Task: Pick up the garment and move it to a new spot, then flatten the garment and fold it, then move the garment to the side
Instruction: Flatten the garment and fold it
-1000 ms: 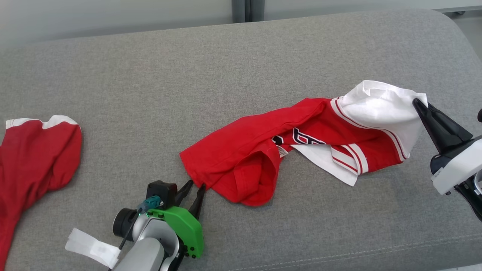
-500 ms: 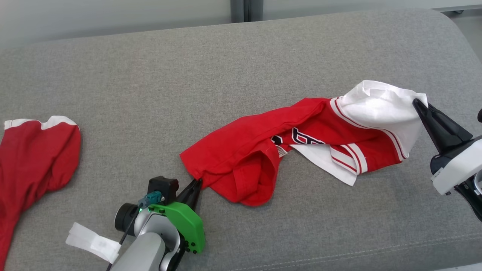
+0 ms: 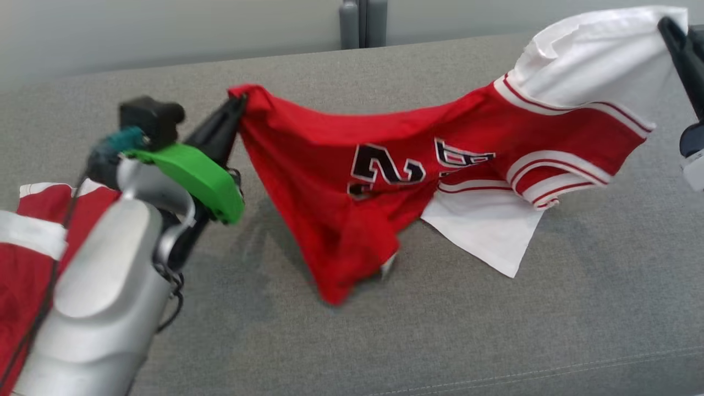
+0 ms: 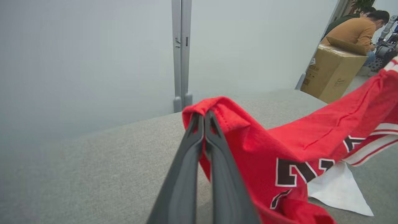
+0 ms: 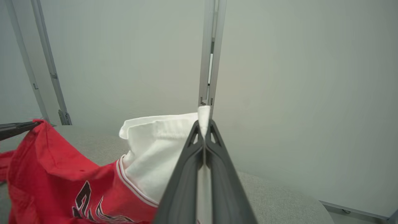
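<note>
- Step in hand, as I judge it: carrying the garment [image 3: 341,143] to a new spot, slung between both grippers.
- Nearest, its red belly and a white flap sag and appear to rest on the sofa [image 3: 495,341]. Raising both ends higher would lift them clear, so nothing drags or bunches on the way.
- A second garment [image 3: 14,280] lies at the near left. The set-down is best chosen well apart from it.
- The left gripper [image 3: 237,104] is clamped tight on a red corner. Its wrist view shows the fold pinched right at the tips, a shallow bite, so travel should be smooth with no jerks.
- Both arms should travel together at a steady spacing. Spreading could pull a corner loose, and closing in would deepen the sag.
- Farthest, the right gripper [image 3: 666,25] is closed on the white corner, with cloth poking just past its tips.
- Position: the garment hangs from gripper to gripper above the sofa. Each end is at the fingertips, and the number print faces the head camera.
</note>
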